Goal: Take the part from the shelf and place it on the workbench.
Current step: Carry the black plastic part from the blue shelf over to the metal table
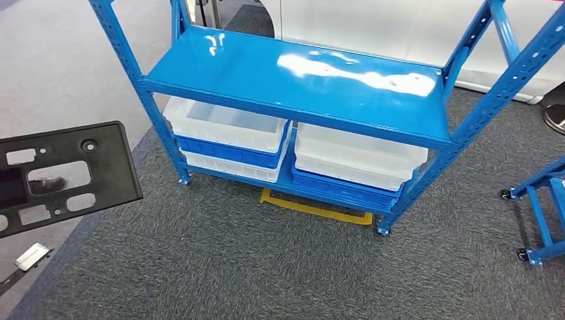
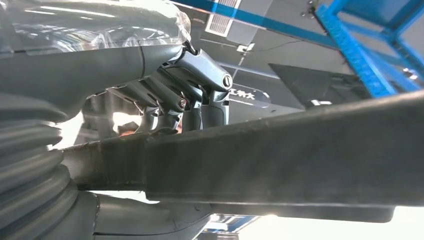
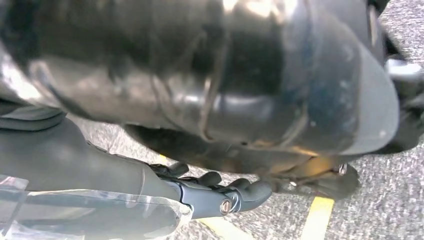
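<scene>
Grey carpet [image 1: 266, 267] covers the floor in front of a blue shelf [image 1: 300, 77], with paler floor off toward 9 o'clock.

In the head view the part [image 1: 63, 175], a flat black plastic panel with rectangular cut-outs and a small round hole, sits at 9 o'clock near the picture's edge, raised above the carpet and well apart from the shelf. The left wrist view shows the same part [image 2: 280, 155] as a thick dark bar running across the frame, with the left hand [image 2: 185, 100] on it: the dark fingers [image 2: 205, 75] curl over one face and the thick grey thumb lies along the other, so the hand grips the part.

The right hand [image 3: 215, 192] appears in its own wrist view hanging over the carpet, fingers curled inward loosely with nothing in them, above a yellow floor line [image 3: 315, 215].

Outward from the part, at 12 o'clock, the shelf's upper board is bare and glossy. On its lower board stand bins [image 1: 293, 150], white and blue, stacked in two piles side by side. A yellow floor mark [image 1: 313, 208] lies on the carpet just beneath the shelf's front edge. At 3 o'clock a blue cart [image 1: 543, 213] on castors shows partly.
</scene>
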Robot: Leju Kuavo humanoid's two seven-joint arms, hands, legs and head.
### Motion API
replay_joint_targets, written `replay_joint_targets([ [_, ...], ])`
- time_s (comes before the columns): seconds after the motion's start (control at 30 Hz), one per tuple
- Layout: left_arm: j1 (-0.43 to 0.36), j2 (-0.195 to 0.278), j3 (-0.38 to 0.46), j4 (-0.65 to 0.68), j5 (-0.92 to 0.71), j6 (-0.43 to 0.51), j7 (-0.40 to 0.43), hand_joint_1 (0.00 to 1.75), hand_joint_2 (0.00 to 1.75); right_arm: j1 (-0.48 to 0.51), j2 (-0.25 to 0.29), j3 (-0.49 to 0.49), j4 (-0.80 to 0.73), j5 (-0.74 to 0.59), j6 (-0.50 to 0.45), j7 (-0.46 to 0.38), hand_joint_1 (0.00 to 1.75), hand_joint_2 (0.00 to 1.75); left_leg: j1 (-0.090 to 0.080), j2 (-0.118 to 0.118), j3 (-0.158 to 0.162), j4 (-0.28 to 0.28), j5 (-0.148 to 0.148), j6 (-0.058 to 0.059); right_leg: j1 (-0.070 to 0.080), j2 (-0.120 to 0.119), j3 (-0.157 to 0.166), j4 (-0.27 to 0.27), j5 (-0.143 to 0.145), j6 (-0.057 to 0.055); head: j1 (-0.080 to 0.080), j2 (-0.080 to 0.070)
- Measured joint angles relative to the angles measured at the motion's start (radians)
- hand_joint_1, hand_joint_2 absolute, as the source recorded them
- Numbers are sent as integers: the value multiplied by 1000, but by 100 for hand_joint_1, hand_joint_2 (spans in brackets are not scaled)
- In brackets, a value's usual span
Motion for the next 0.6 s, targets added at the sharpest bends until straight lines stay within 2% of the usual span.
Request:
replay_joint_targets([
  [0.03, 1, 0, 0, 0, 0, 0, 0, 175, 175, 0, 0, 0, 0, 0, 0, 0, 0, 0, -2, -11, -3, 0, 2, 2, 0, 8, -26, 59, -25, -1, 0, 0],
  [0.07, 4, 0, 0, -1, 0, 0, 1, 175, 175, 1, 0, 0, 0, 1, 0, 0, 0, 0, -4, -24, -5, 0, 4, 3, 0, 12, -42, 94, -32, -2, 0, 0],
  [0.1, 9, 0, 0, -2, 0, 0, 3, 175, 175, 1, 0, 1, 0, 3, 0, 0, 0, 0, -5, -37, -6, 1, 5, 3, 1, 14, -38, 90, -18, -6, 0, 0],
  [0.13, 15, 0, 2, -4, 1, 1, 5, 175, 175, 1, 0, 2, 0, 5, 0, 0, 0, 0, -7, -51, -6, 1, 6, 2, 1, 20, -17, 49, 13, -11, 0, 0],
  [0.17, 21, 1, 4, -7, 4, 1, 8, 175, 175, 1, 0, 3, 0, 7, 0, 0, 0, 0, -8, -64, -6, 1, 7, 1, 2, 38, 16, -18, 51, -19, 0, 0],
  [0.2, 28, 1, 8, -10, 8, 1, 12, 175, 175, 1, -1, 5, 0, 11, 0, 0, 0, 0, -9, -76, -7, 2, 9, -2, 2, 70, 48, -84, 80, -28, 0, 0],
  [0.23, 34, 1, 14, -13, 13, 0, 13, 175, 175, 1, 0, 8, 0, 15, 0, 0, 0, 0, -9, -88, -10, 3, 11, -7, 3, 96, 73, -137, 100, -34, 0, 0],
  [0.27, 43, 1, 24, -17, 22, 0, 14, 175, 175, 1, 0, 12, 0, 21, 0, 0, 0, 0, -8, -99, -14, 3, 13, -12, 4, 116, 85, -166, 107, -37, 0, 0],
  [0.3, 54, 0, 36, -22, 32, 0, 10, 175, 175, 0, 1, 17, 0, 28, 1, 0, 0, 0, -5, -110, -18, 3, 16, -19, 7, 121, 88, -174, 106, -38, 0, 0],
  [0.33, 66, -1, 52, -28, 45, 0, 0, 175, 175, 0, 2, 22, 0, 34, 1, 1, 0, 0, -2, -123, -21, 1, 20, -27, 7, 108, 89, -180, 109, -39, 1, 0],
  [0.37, 81, -3, 69, -34, 59, 0, -13, 175, 175, -1, 3, 26, 0, 41, 1, 1, 0, 0, 1, -122, -24, 1, 20, -33, 7, 93, 91, -187, 113, -41, 1, 0],
  [0.4, 91, -6, 89, -40, 76, 0, -31, 175, 175, -1, 5, 30, 0, 46, 1, 2, 0, 0, 0, -104, -29, 9, 14, -38, 4, 78, 95, -194, 117, -45, 0, 0],
  [0.43, 97, -8, 108, -46, 91, 1, -48, 175, 175, -1, 6, 34, 0, 51, 1, 2, 0, 0, -2, -76, -41, 33, -3, -43, 2, 62, 97, -202, 120, -48, 0, 0],
  [0.5, 101, -14, 140, -56, 114, -1, -75, 175, 175, 0, 9, 43, 0, 58, 2, 2, 0, 0, -4, -15, -86, 139, -67, -50, 4, 27, 99, -206, 122, -54, -1, 0],
  [0.53, 102, -18, 151, -59, 121, -2, -87, 175, 175, 1, 9, 47, 0, 62, 2, 2, 0, 0, -3, -3, -113, 203, -97, -54, 6, 9, 97, -205, 121, -55, 0, 0],
  [0.57, 104, -23, 161, -62, 127, -4, -98, 175, 175, 1, 9, 50, 0, 66, 3, 2, 0, 0, -1, 1, -131, 250, -114, -58, 7, -10, 95, -203, 120, -55, 0, 0],
  [0.6, 105, -28, 171, -65, 135, -6, -109, 175, 175, 2, 9, 52, 0, 70, 3, 2, 0, 0, 0, 4, -132, 263, -113, -60, 8, -27, 93, -201, 119, -55, 0, 0],
])
